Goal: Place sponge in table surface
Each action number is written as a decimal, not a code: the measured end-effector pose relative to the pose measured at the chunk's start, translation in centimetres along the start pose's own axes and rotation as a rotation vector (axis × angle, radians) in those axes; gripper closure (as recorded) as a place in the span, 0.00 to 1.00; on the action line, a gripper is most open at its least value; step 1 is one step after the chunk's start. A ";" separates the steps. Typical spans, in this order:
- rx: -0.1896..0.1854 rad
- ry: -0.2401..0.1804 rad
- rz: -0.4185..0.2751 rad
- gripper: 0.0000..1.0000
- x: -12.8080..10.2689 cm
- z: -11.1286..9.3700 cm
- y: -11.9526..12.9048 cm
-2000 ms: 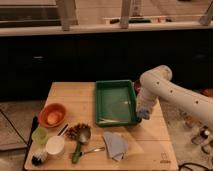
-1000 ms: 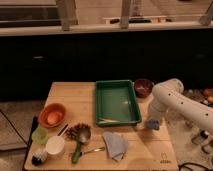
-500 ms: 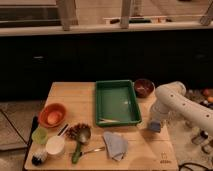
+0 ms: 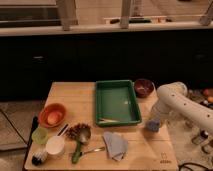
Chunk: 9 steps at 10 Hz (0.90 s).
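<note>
The gripper [image 4: 153, 122] sits low at the right edge of the worktop [image 4: 75, 95], just off the tray's [image 4: 116, 97] near right corner, with the sponge [image 4: 152, 127] at its tip, seemingly down on the wood; whether the jaws are clamped on it or apart I cannot tell. The carry looks done, and lifting clear appears to remain. Two seconds ago the arm held the sponge higher, beside the tray's right rim.
</note>
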 end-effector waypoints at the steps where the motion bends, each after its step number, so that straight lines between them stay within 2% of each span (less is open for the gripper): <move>1: -0.001 0.000 0.004 0.20 0.0 -0.1 0.1; 4: -0.010 -0.001 0.012 0.20 0.2 -0.4 0.1; 9: -0.003 0.028 0.019 0.20 0.6 -1.7 -0.1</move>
